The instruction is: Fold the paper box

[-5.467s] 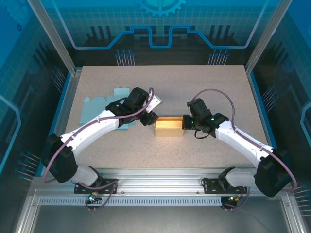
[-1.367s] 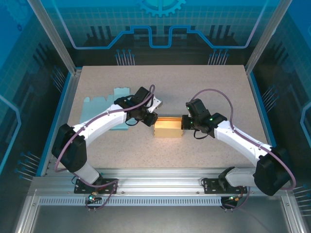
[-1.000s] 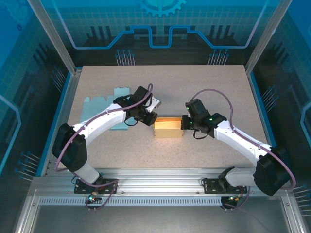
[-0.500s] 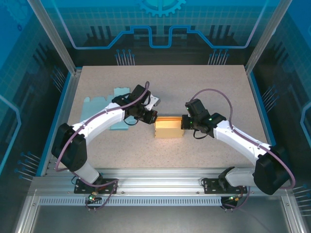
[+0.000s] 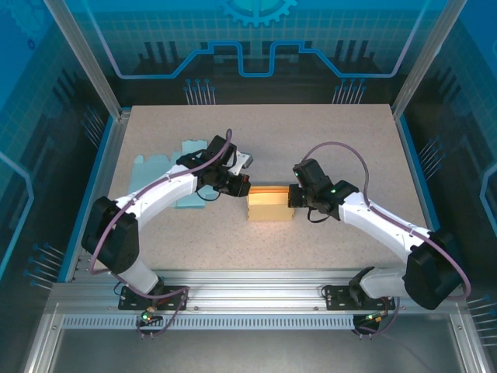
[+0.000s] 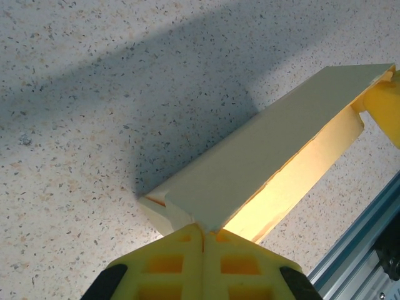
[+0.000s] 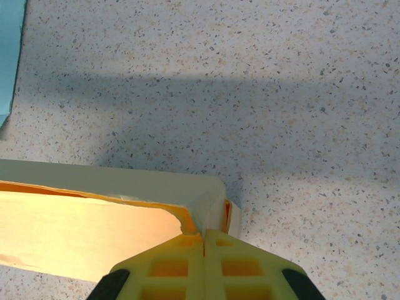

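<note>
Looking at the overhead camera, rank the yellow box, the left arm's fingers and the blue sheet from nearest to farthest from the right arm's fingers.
From the right fingers, shut on the box's right end:
1. The yellow box, pinched there, mid-table.
2. The left fingers, at the box's opposite, left end.
3. The blue sheet, flat, far left.

Speckled beige tabletop [image 5: 342, 140]; blue printed panels [image 5: 256, 31] behind, both sides; aluminium frame rails [image 5: 256, 284] near edge.
</note>
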